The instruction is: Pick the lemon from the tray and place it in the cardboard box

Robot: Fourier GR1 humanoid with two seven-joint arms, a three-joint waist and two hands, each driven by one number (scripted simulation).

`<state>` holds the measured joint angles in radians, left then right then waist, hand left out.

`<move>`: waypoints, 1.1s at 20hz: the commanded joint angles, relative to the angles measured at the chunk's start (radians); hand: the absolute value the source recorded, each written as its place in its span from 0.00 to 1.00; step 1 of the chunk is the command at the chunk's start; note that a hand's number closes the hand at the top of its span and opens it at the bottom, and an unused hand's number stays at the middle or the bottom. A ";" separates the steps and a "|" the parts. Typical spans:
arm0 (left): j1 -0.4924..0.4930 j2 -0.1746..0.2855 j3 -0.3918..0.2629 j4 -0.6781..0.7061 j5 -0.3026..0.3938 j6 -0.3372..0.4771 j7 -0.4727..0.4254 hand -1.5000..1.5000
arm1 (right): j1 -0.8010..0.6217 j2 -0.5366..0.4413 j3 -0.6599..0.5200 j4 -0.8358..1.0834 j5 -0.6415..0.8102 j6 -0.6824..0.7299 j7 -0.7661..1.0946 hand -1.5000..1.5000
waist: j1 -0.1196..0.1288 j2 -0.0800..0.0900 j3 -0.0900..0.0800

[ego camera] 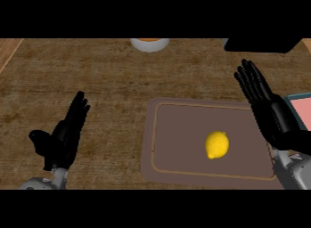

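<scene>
A yellow lemon [217,144] lies right of centre on a flat brown tray [177,142] at the lower middle of the counter. My right hand [271,111] stands open with straight fingers pointing up, just right of the tray and apart from the lemon. Far left of the tray, my left hand [64,133] is open too, fingers up. At the right edge shows part of a box with a pink inside [310,113], partly hidden behind my right hand.
A white cup with orange contents [149,44] stands at the counter's far edge. A black object [263,44] sits at the top right. Wooden strips [1,55] border the counter on the left and right.
</scene>
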<state>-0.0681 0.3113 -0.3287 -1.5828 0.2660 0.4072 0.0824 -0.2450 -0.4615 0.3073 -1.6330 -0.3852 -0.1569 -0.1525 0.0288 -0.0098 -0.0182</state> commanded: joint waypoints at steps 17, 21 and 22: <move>0.096 0.190 0.244 -0.056 0.208 -0.202 0.054 0.50 | 0.441 -0.144 0.061 -0.387 0.761 -0.770 0.396 0.00 | -0.062 -0.003 0.009; 0.082 0.204 0.259 -0.052 0.213 -0.209 0.053 0.50 | 0.488 -0.272 0.069 -0.308 0.810 -0.587 0.599 0.00 | -0.053 0.007 0.000; 0.085 0.206 0.249 -0.061 0.210 -0.219 0.051 0.50 | 0.503 -0.307 0.077 -0.326 0.832 -0.546 0.640 0.00 | -0.055 0.006 -0.002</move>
<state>0.0157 0.5039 -0.0875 -1.6320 0.4665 0.2086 0.1326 0.1933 -0.6711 0.3512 -1.9464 0.3582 -0.8009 0.3325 -0.0316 -0.0082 -0.0151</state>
